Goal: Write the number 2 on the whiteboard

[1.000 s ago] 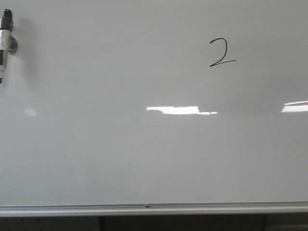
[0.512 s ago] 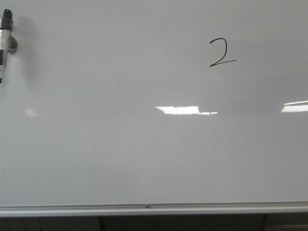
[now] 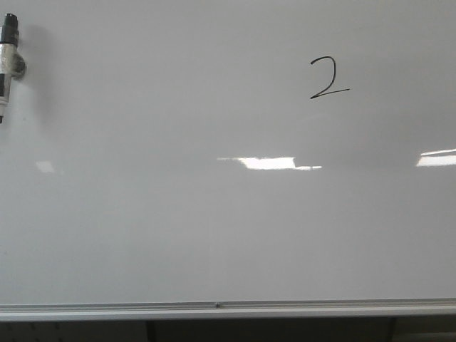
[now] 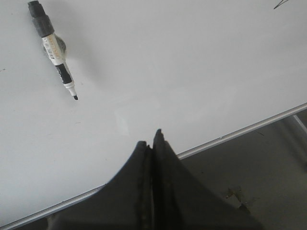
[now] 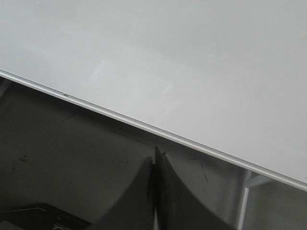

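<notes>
The whiteboard (image 3: 178,228) fills the front view, with its silver bottom rail (image 3: 214,306) low in the picture. A thin black number 2 (image 3: 328,78) is written at its upper right. A black and white marker (image 3: 7,60) hangs on the board at the far left edge, tip down; it also shows in the left wrist view (image 4: 53,48). My left gripper (image 4: 151,139) is shut and empty, held off the board near the rail (image 4: 225,136). My right gripper (image 5: 156,153) is shut and empty, below the rail (image 5: 144,127). Neither gripper shows in the front view.
Bright rectangular light reflections (image 3: 263,162) lie on the board at centre and at the right edge. Below the rail is a dark grey surface (image 5: 72,153). A corner of the digit's stroke (image 4: 283,4) shows in the left wrist view.
Only the centre light reflection's left end has flickered shorter and longer. The marker, the digit and the board have not moved.
</notes>
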`<control>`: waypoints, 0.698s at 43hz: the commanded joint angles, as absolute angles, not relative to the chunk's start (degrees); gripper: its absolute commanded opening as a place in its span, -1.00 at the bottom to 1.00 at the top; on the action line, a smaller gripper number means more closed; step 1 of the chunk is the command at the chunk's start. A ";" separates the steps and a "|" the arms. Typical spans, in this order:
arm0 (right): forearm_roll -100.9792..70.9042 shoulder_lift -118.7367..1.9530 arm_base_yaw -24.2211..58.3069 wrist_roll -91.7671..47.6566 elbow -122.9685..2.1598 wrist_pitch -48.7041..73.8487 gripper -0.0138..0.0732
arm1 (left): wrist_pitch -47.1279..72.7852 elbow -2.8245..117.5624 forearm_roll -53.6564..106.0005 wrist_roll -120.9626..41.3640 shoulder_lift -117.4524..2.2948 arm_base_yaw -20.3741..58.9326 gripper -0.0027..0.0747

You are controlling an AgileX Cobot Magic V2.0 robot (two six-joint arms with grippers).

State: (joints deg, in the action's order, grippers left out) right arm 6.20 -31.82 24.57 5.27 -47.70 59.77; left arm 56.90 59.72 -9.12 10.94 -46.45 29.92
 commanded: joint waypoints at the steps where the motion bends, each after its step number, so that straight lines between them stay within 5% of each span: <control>1: 6.79 -32.01 24.26 4.75 -48.93 56.73 -0.84 | 54.00 61.03 -10.57 11.04 -45.03 28.55 -0.98; 13: 6.79 -32.01 24.26 4.75 -48.93 56.73 -0.84 | 37.06 46.86 11.48 -16.13 -35.88 14.57 -0.98; 30: 6.79 -32.01 24.26 4.75 -48.93 56.73 -0.84 | 10.73 16.41 15.07 -15.39 -13.10 0.39 -0.98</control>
